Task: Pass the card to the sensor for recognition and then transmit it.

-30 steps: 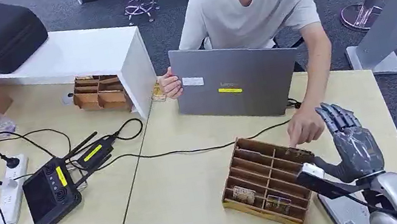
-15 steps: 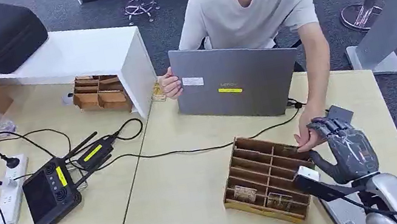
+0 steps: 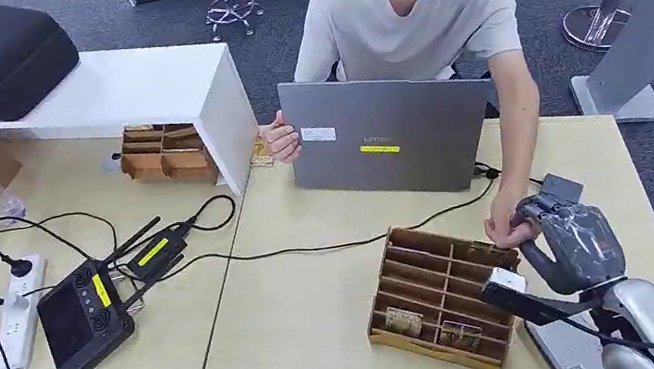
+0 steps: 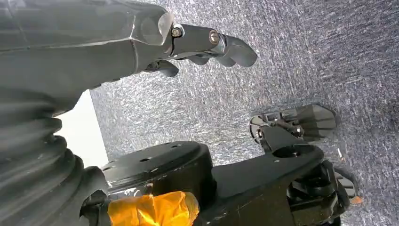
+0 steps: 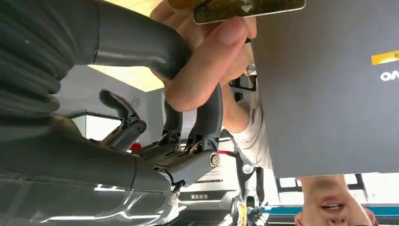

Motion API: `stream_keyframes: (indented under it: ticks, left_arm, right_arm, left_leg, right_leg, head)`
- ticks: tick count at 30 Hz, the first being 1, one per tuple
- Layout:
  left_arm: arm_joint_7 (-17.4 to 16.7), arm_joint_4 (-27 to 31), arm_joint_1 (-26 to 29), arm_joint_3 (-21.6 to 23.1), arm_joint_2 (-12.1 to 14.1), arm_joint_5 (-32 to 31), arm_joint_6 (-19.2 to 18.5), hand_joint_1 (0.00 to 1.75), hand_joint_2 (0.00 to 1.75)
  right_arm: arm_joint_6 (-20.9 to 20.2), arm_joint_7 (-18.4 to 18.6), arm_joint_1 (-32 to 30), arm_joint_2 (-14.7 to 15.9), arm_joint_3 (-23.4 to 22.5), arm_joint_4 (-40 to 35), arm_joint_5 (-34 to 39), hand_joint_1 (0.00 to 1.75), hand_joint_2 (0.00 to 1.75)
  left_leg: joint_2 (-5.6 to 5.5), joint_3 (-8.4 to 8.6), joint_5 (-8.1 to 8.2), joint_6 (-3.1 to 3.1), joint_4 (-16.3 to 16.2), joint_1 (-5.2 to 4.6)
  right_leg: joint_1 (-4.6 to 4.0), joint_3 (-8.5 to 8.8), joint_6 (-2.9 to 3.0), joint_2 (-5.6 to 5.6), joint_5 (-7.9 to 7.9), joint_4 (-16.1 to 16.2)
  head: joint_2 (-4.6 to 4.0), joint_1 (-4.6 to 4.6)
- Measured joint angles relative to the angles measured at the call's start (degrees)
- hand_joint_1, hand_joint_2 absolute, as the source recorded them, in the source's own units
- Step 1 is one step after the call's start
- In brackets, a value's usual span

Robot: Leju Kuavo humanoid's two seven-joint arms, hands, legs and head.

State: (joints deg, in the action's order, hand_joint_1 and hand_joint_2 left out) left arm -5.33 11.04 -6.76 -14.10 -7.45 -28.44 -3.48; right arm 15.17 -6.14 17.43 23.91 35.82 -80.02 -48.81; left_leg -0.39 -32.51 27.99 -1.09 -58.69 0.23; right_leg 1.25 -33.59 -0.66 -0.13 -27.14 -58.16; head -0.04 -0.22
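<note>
1. Our right hand (image 3: 571,238) is raised over the far right end of the light wooden worktop (image 3: 324,307), its fingers curled in at a person's hand; a flat dark grey thing lies on the table past the fingertips on the side away from us.
2. In the right wrist view the dark fingers (image 5: 209,117) close toward the thick thumb, and a person's hand (image 5: 207,61) is pressed in among them, so we judge the card held by the person, not by us, at this moment.
3. The person's hand (image 3: 512,218) touches our right hand on its inner side, toward the brown cardboard divider tray (image 3: 439,297).
4. The card is in the person's fingers, on the inner side of our hand.
5. Our left hand (image 4: 207,44) hangs low over grey carpet, fingers loosely curled on nothing, so the right hand alone serves the card.
6. We cannot tell which object is the sensor; the grey laptop (image 3: 385,134) stands ahead and inward of the card.
</note>
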Motion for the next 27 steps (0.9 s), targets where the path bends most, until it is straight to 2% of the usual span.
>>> stream_keyframes:
  ticks: [8, 9, 12, 13, 16, 27]
  left_arm:
    - [0.0, 0.0, 0.0, -0.1, 0.0, -0.1, 0.1, 0.00, 1.75]
    - [0.0, 0.0, 0.0, -0.2, 0.0, -0.2, 0.1, 0.00, 1.75]
    - [0.0, 0.0, 0.1, -0.3, 0.0, -0.6, -0.1, 0.00, 1.75]
    - [0.0, 0.0, 0.1, -0.3, 0.0, -0.7, -0.1, 0.00, 1.75]
    - [0.0, 0.0, 0.1, -0.3, -0.1, -0.9, -0.1, 0.00, 1.75]
    - [0.0, 0.0, 0.3, -0.5, -0.1, -1.1, -0.1, 0.00, 1.75]
  right_arm:
    - [0.8, -0.2, -0.1, -0.1, 0.1, 0.1, -0.1, 1.75, 1.75]
    - [2.6, -0.9, -0.5, -0.3, 0.0, 0.0, -0.5, 0.00, 1.75]
    - [9.5, -3.3, -2.5, -2.2, -0.8, -1.0, -1.9, 0.00, 1.75]
    - [10.6, -3.5, -3.0, -2.8, -0.9, -1.5, -2.3, 0.00, 1.75]
    - [11.1, -3.7, -4.2, -4.2, -1.1, -2.4, -2.3, 0.00, 1.75]
    - [12.0, -4.1, -5.2, -6.1, -2.6, -3.5, -2.3, 0.00, 1.75]
  left_leg:
    - [0.00, 0.00, 0.00, 0.00, 0.0, 0.00]
    - [-0.03, 0.00, 0.00, 0.00, 0.0, 0.00]
    - [-0.06, -0.02, 0.00, 0.00, 0.0, 0.01]
    - [-0.01, 0.00, 0.01, -0.01, 0.0, 0.02]
    - [-0.02, -0.01, 0.02, -0.02, 0.0, 0.02]
    - [0.01, -0.01, 0.00, 0.00, 0.0, 0.01]
  right_leg:
    - [0.00, 0.00, 0.00, 0.00, 0.00, 0.0]
    - [0.00, 0.00, 0.00, -0.04, 0.00, 0.0]
    - [-0.01, -0.02, 0.00, -0.03, 0.00, 0.0]
    - [-0.01, -0.03, 0.01, 0.03, 0.00, 0.0]
    - [-0.02, -0.05, -0.01, 0.00, -0.06, 0.0]
    - [0.00, -0.02, 0.00, 0.02, 0.00, 0.0]
  head:
    - [0.00, 0.00]
    - [0.00, 0.00]
    - [0.00, 0.00]
    - [0.00, -0.02]
    - [0.00, 0.00]
    - [0.00, 0.00]
